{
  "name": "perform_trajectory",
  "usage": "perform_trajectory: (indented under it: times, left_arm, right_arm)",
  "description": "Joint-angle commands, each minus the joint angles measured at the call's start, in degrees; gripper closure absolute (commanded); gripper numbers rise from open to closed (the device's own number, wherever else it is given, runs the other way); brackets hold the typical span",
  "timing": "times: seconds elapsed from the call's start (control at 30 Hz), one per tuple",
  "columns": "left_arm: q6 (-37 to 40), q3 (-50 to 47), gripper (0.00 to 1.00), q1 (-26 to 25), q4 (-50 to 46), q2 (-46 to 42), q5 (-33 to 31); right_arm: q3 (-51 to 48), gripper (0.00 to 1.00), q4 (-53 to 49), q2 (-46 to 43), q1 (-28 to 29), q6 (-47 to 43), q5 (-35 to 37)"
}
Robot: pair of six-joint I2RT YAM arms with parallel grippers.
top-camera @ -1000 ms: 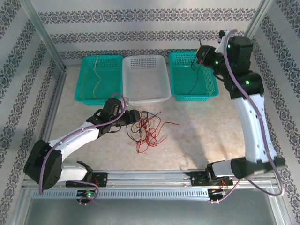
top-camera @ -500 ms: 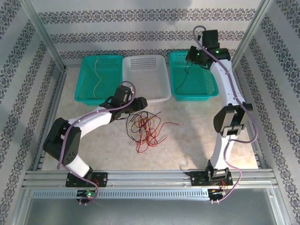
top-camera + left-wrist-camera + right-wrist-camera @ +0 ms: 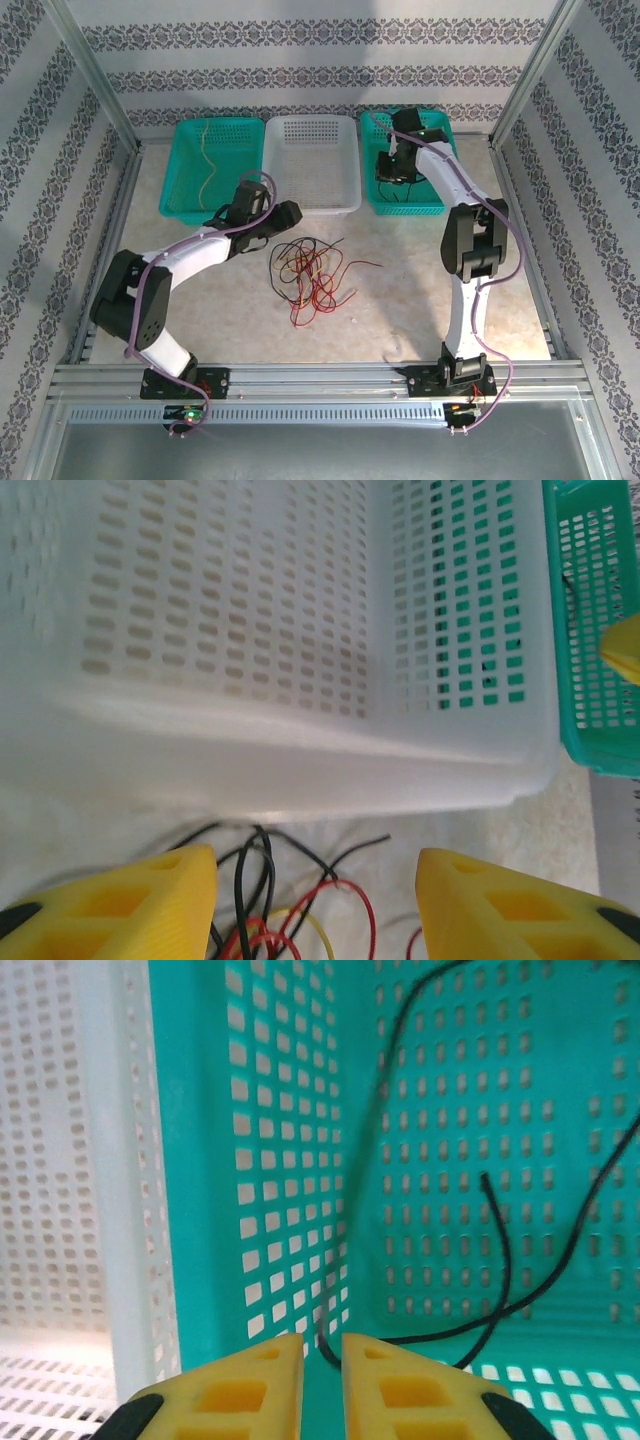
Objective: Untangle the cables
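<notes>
So the main tangle of cables (image 3: 305, 275) was sitting loose on the counter (image 3: 420, 290), roughly in the middle, just in front of the white basket (image 3: 310, 165). Red, black and a bit of yellow, all looped through each other.

The left end effector (image 3: 315, 900) hung right over the far edge of that pile, close to the white basket's near wall. Its yellow fingers (image 3: 110, 910) were spread wide, with a few black, red and yellow strands lying on the counter between them and nothing gripped.

The right end effector (image 3: 322, 1355) was down inside the right teal basket (image 3: 200, 1160), next to the wall it shares with the white one. Its fingers were down to a narrow slit. A black cable (image 3: 502, 1260) lay curled on the basket floor, and one bend of it ran right up to the fingertips. Honestly couldn't tell if it was actually pinched.

The left teal basket (image 3: 235, 160) had one pale yellowish cable (image 3: 204, 150) lying in it.
</notes>
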Motion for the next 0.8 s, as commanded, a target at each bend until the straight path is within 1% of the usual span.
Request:
perform_trajectory:
  times: [0.0, 0.13, 0.2, 0.27, 0.4, 0.63, 0.7, 0.77]
  left_arm:
    - [-3.62, -2.77, 0.44, 0.11, 3.01, -7.06, 3.13]
    - [0.21, -4.25, 0.41, -0.07, -2.78, -14.7, 0.71]
    - [2.57, -4.6, 0.4, -0.09, -6.89, -16.89, -1.17]
    - [3.36, -5.72, 0.4, -0.09, -9.34, -17.98, -1.74]
    - [1.67, -8.85, 0.41, -0.08, -9.61, -18.58, 0.02]
    - [1.07, -11.11, 0.41, -0.11, -9.56, -20.71, -1.46]
    - [1.32, -10.66, 0.41, -0.09, -9.84, -20.24, -0.92]
    - [1.46, -10.12, 0.4, -0.15, -10.21, -19.45, -0.45]
  right_arm:
    - [-0.37, 0.81, -2.4, 1.85, 0.65, -3.04, -0.64]
    - [-2.5, 0.81, -2.22, 1.59, 2.0, -5.49, 1.08]
    - [-3.58, 0.82, -1.81, 1.08, 2.33, -5.97, 1.48]
    - [-4.9, 0.84, -1.24, 0.42, 2.65, -6.45, 1.28]
    - [-6.78, 0.85, -0.91, -0.81, 3.98, -7.57, 2.88]
    - [-10.43, 0.88, -0.27, -2.42, 5.05, -7.97, 6.25]
    - [-11.23, 0.86, 0.03, -2.96, 5.05, -7.69, 6.64]
    - [-11.0, 0.79, 0.07, -3.28, 5.06, -7.62, 6.97]
